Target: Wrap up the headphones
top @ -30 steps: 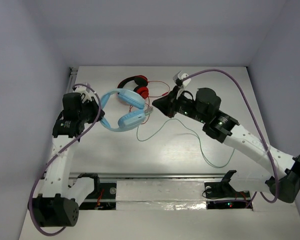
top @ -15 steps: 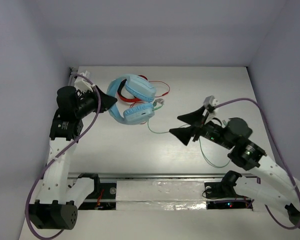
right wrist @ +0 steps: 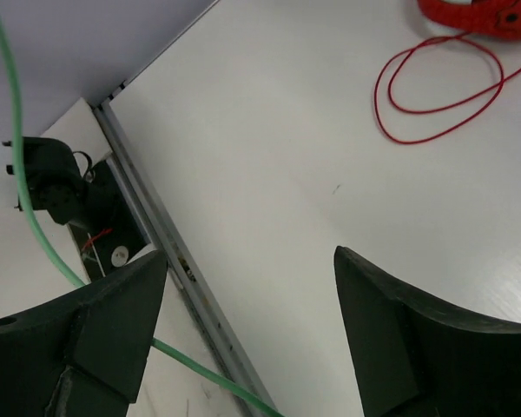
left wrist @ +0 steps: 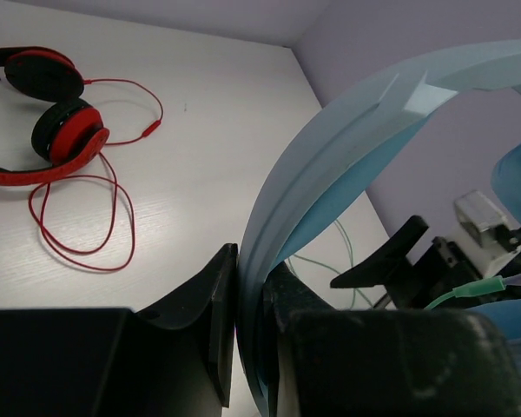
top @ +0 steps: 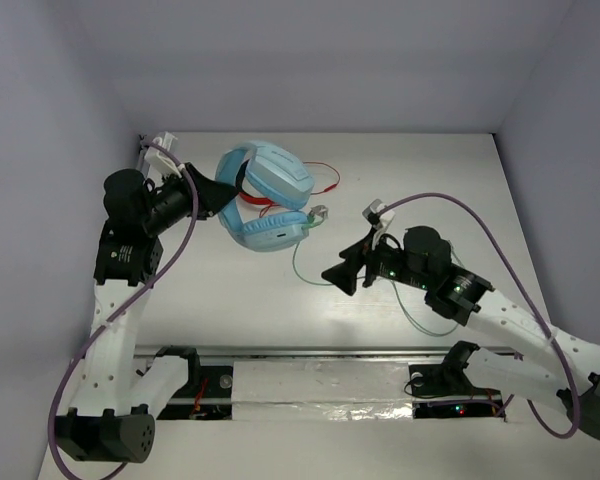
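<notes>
Between the fingers of my left hand [left wrist: 250, 295], at the far left of the surface [top: 430, 170], the headphones [top: 270, 200] are pinched by their wide blue band [left wrist: 330, 165]. That hand is closed tight on the band and holds them up off the surface. Both cups [top: 278, 176] hang out to the right of the hand, one beyond the other as seen from above. The green cable [top: 302, 262] leaves the nearer cup, drops in a loose curve and runs to my right hand [top: 346, 262]. That hand is near the middle of the surface, well apart from the cups and pointing left.

My right hand is spread wide and clamps nothing. In its own view the cable comes down past the finger [right wrist: 95, 330] on the left of the picture, passes behind it and shows again low in the gap. Past that hand the cable trails on in a loop toward the near edge.

Below the blue cups lie the red headphones [left wrist: 56, 122], mostly hidden from above. Their red cable [top: 325, 178] is looped loose on the surface beside them. The surface is white. A metal rail [top: 330, 352] runs along its near edge, and pale lilac walls [top: 330, 60] close it in on three sides.
</notes>
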Motion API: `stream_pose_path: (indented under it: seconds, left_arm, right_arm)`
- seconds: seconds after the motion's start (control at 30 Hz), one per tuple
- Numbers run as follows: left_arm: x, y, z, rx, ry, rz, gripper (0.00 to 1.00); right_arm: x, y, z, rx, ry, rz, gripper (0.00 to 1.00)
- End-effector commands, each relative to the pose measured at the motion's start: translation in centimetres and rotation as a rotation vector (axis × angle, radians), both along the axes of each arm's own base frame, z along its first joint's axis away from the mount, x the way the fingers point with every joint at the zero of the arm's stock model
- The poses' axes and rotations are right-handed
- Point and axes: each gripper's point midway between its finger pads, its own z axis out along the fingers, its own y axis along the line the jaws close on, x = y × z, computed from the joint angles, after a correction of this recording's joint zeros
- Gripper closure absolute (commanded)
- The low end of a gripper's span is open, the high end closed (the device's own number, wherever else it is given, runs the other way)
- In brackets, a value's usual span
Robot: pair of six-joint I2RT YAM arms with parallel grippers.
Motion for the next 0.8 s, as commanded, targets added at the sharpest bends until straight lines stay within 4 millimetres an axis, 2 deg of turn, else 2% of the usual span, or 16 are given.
stream_pose_path:
  seconds: [0.0,0.17,0.2,0.27,0.3,0.33,0.37,0.43,0.5,0.53,0.57,0.63,0.67,0.73,0.77]
  left_arm:
    - [-0.6,-0.7,5.8,-0.071,-0.153,-0.032,1.0]
    - [0.0,-0.5,6.3,-0.096,-0.157,-0.005,1.0]
    - [0.1,-0.5,6.4,-0.098,-0.163,-0.01,1.0]
    - [0.5,-0.5,6.0,-0.1,-0.149,-0.008,1.0]
    - [0.7,-0.6,5.9,-0.1,-0.145,-0.012,1.0]
    - [0.8,-0.6,5.8,-0.101,-0.144,-0.012,1.0]
    - [0.9,-0.6,5.7,-0.101,-0.141,-0.01,1.0]
    - [1.1,-0.5,5.6,-0.096,-0.143,-0.003,1.0]
    - [1.2,-0.4,5.5,-0.095,-0.141,0.002,1.0]
    - [1.2,-0.4,5.5,-0.092,-0.143,0.005,1.0]
    - [1.2,-0.3,5.5,-0.091,-0.147,0.009,1.0]
    - [1.1,-0.3,5.7,-0.091,-0.152,0.009,1.0]
    - [1.1,-0.3,5.9,-0.089,-0.16,0.009,1.0]
    - [1.0,-0.3,5.9,-0.086,-0.161,0.008,1.0]
    - [1.0,-0.3,5.8,-0.085,-0.161,0.007,1.0]
  right_arm:
    - [-0.6,0.9,1.1,0.061,-0.018,0.054,0.17]
    - [-1.2,0.5,1.7,0.142,-0.008,0.034,0.37]
    - [-1.5,0.2,2.2,0.165,-0.012,0.034,0.38]
    - [-1.7,-0.4,2.1,0.184,0.009,0.009,0.39]
    - [-1.9,-1.1,3.0,0.217,-0.008,-0.015,0.42]
    - [-2.0,-1.5,3.5,0.242,0.0,-0.039,0.47]
    - [-1.6,-2.2,3.6,0.255,-0.001,-0.085,0.67]
    - [-1.5,-3.3,5.0,0.317,-0.004,-0.142,0.97]
    - [-2.4,-3.1,4.8,0.314,-0.012,-0.091,1.0]
    - [-2.6,-3.1,4.2,0.294,0.002,-0.082,0.98]
    - [-2.8,-2.9,3.8,0.276,0.01,-0.066,0.78]
    - [-3.1,-2.8,4.0,0.287,0.007,-0.049,0.49]
    - [-3.4,-2.8,4.4,0.305,0.0,-0.039,0.27]
    - [-2.9,-3.2,4.3,0.306,-0.011,-0.07,0.2]
    - [-2.1,-3.6,4.2,0.298,-0.021,-0.122,0.14]
